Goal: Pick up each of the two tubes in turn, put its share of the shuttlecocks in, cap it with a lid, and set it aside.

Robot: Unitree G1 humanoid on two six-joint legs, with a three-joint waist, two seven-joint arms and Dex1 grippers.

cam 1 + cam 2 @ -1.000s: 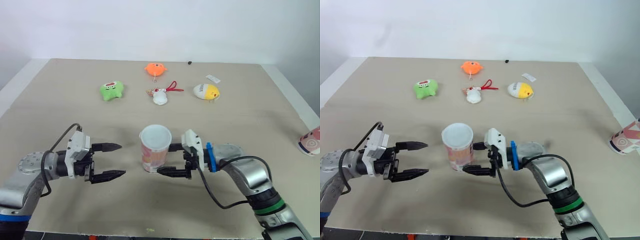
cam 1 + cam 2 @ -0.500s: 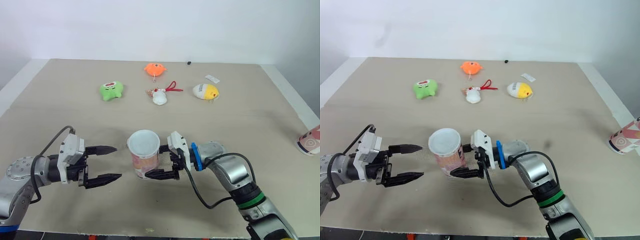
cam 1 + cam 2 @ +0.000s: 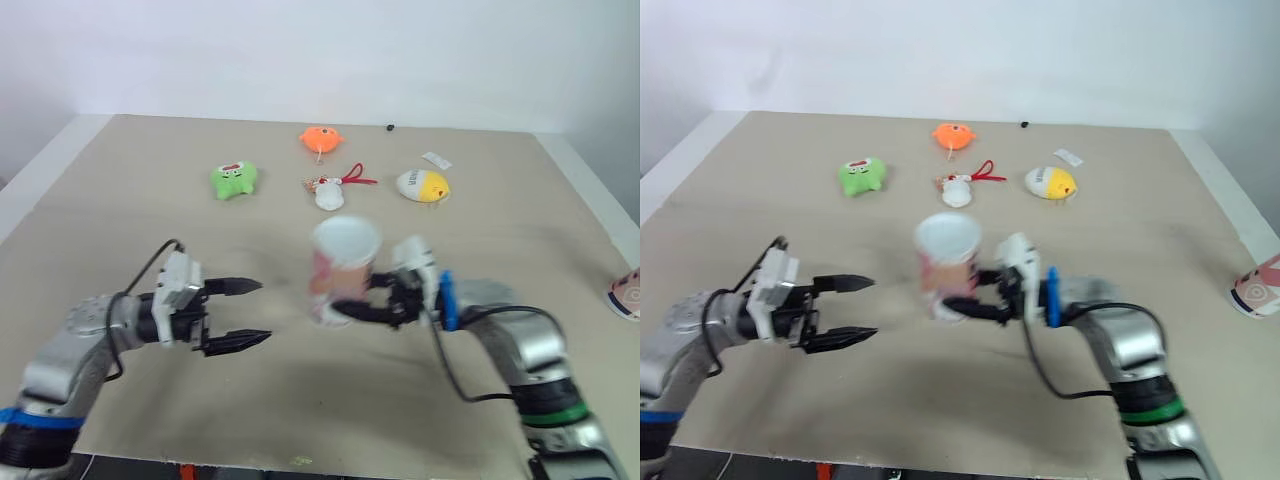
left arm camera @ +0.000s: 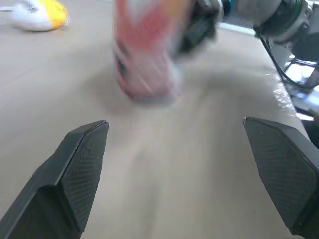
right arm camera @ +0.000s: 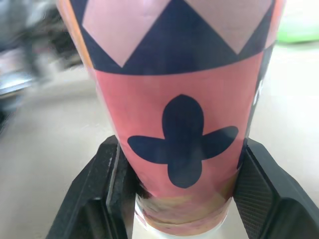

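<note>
A tall paper cup (image 3: 340, 270) with a red, pink and dark blue pattern and a white open top stands upright near the table's middle. My right gripper (image 3: 347, 306) is shut on its lower part. In the right wrist view, black fingers (image 5: 107, 172) press both sides of the cup (image 5: 182, 114). I cannot tell whether its base touches the table. My left gripper (image 3: 238, 313) stands open to the left of the cup, apart from it, with nothing between its fingers (image 4: 75, 169). The left wrist view shows the cup (image 4: 144, 55) ahead, blurred.
At the back lie a green plush (image 3: 234, 180), an orange plush (image 3: 321, 138), a small white toy with a red cord (image 3: 329, 193) and a yellow-and-white plush (image 3: 421, 184). A second patterned cup (image 3: 626, 294) stands at the table's right edge.
My right gripper has carried the cup to the right and farther from the front edge. The left gripper has drifted slightly right, still open. The camera has shifted a little.
</note>
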